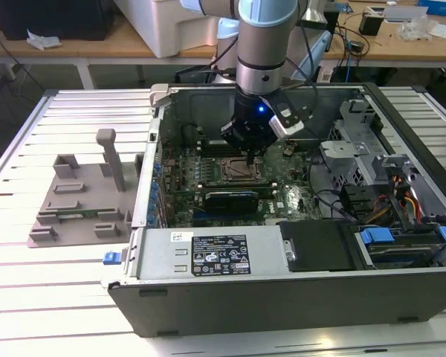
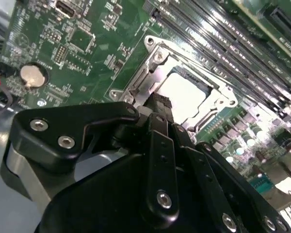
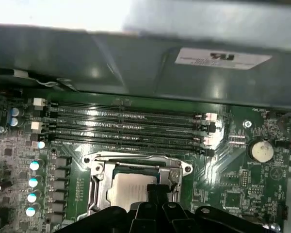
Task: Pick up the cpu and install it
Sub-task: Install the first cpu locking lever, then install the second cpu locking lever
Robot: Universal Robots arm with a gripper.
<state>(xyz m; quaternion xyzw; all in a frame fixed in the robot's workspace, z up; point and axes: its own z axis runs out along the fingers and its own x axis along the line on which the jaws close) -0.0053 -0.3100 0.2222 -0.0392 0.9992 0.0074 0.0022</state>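
The near edge of the cpu is hidden behind the fingertips; contact cannot be told.

Little readable text; print on white labels on power supply cover illegible.

Arm upright, wrist straight down, gripper low, fingertips close together.
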